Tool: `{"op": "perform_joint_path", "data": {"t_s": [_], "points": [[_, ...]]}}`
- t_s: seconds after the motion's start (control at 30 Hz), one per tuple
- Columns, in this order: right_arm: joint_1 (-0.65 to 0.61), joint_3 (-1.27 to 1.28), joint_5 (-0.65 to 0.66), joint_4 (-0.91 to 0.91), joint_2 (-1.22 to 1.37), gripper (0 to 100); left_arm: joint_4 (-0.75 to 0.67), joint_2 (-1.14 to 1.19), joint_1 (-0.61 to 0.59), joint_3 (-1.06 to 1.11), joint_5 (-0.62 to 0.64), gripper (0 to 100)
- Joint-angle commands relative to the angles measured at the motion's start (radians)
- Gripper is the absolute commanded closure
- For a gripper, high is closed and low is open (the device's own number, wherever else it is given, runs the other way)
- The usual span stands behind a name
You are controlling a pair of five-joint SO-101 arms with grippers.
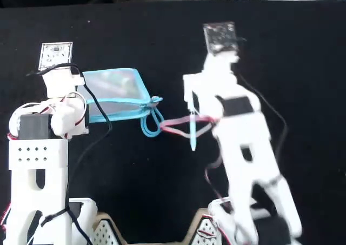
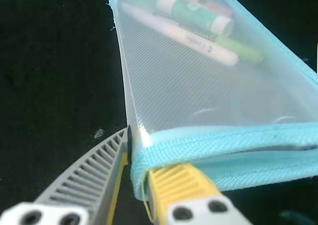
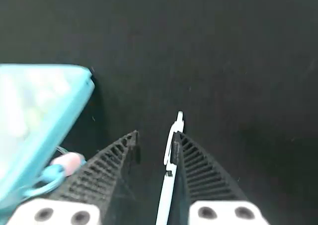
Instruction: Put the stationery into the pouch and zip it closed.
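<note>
A translucent pouch [image 1: 116, 91] with turquoise trim lies on the black table, with a marker [image 2: 184, 34], a glue stick [image 2: 196, 14] and a green pen [image 2: 243, 51] inside it. My left gripper [image 2: 135, 150] is shut on the pouch's [image 2: 198, 91] corner at the zipper edge [image 2: 223, 140]. My right gripper [image 1: 193, 115] hovers right of the pouch [image 3: 39, 115]. Its jaws stand apart, and a light blue pen [image 3: 171, 155] lies against the inner side of one finger [image 3: 196, 160]. In the high view the pen [image 1: 192, 128] points toward the front. I cannot tell whether it rests on the table.
A turquoise strap loop [image 1: 151, 120] trails from the pouch's right end, and my right arm's own wires cross the high view at the pen. Both arm bases [image 1: 162, 231] crowd the front edge. Black cloth [image 1: 292, 66] lies bare to the far right.
</note>
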Motion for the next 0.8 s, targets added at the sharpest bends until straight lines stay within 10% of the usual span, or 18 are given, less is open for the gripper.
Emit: {"op": "perform_joint_path", "data": {"t_s": [0.0,0.77], "points": [[0.017,-0.139,-0.011,0.000,0.216,89.8,-0.002,-0.003,-0.008,-0.002,-0.008,97],[0.051,-0.599,0.164,0.209,0.917,90.5,0.003,-0.003,-0.008,-0.002,-0.008,97]]}}
